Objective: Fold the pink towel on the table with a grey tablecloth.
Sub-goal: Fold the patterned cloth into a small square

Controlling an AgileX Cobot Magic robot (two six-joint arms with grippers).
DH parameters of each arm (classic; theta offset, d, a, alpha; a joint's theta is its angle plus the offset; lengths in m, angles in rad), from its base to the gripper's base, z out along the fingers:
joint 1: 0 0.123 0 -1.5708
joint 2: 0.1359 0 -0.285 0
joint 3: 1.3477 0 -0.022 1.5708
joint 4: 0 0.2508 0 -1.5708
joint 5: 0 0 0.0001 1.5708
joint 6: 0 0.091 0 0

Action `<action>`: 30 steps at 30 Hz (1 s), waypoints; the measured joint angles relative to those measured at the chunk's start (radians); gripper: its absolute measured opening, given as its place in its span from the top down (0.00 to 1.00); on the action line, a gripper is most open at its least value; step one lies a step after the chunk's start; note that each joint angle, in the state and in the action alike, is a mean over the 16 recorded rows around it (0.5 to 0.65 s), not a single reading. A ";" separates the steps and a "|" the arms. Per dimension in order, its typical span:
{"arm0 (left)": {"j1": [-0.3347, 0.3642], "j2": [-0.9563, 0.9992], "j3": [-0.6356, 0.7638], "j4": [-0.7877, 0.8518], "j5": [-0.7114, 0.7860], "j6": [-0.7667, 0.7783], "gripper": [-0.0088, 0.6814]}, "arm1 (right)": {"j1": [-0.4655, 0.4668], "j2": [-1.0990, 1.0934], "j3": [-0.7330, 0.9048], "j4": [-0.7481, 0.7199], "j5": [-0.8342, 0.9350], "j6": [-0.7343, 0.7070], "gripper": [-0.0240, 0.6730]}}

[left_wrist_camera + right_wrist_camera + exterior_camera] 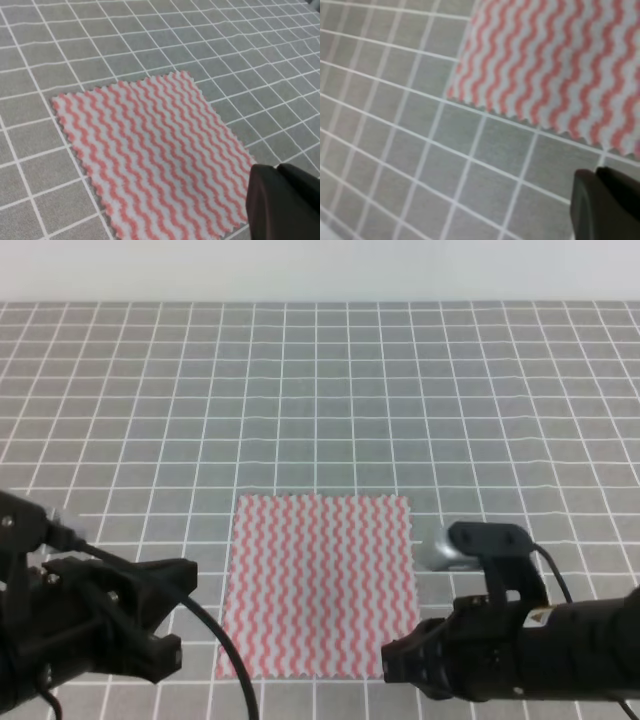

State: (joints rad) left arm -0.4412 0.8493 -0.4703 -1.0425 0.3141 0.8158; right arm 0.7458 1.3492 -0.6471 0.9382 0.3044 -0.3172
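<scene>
Take the pink towel as your reference. It lies flat and unfolded on the table with a grey tablecloth, all four edges aligned with the white grid, no fold started.

To the left of the towel, the left gripper sits near the towel's lower left corner, apart from the cloth. You see its dark housing only; whether the fingers are spread or pressed together cannot be told. In the left wrist view a dark part of the gripper overlaps the frame's lower right, beside the towel's near corner, holding nothing visible.

To the right of the towel, the right gripper rests just beside the lower right corner. Its opening cannot be told either. In the right wrist view a dark tip hangs over bare grid, short of the serrated edge, gripping nothing.

Expected hazards:
- The cloth is thin and lies flush. A shallow descent is likely to slide over the edge without catching it.
- A deep descent may pinch the tablecloth along with the towel.
- If the two sides lift unevenly, expect a skewed fold.
</scene>
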 joint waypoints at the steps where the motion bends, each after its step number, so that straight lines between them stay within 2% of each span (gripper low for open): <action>1: 0.000 0.000 0.000 0.000 0.000 0.002 0.99 | -0.004 0.011 0.000 -0.002 -0.002 0.001 0.93; 13: 0.000 0.000 0.000 0.001 -0.002 0.017 0.99 | -0.086 0.126 -0.002 -0.010 -0.001 0.042 0.64; 17: 0.000 0.000 0.000 0.001 -0.004 0.018 0.99 | -0.103 0.160 -0.002 -0.011 0.004 0.058 0.57; 30: 0.000 0.000 0.000 0.001 -0.011 0.021 0.99 | -0.105 0.253 -0.028 -0.018 0.001 0.070 0.54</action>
State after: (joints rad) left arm -0.4412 0.8492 -0.4703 -1.0412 0.3029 0.8370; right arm 0.6407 1.6022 -0.6755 0.9201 0.3049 -0.2477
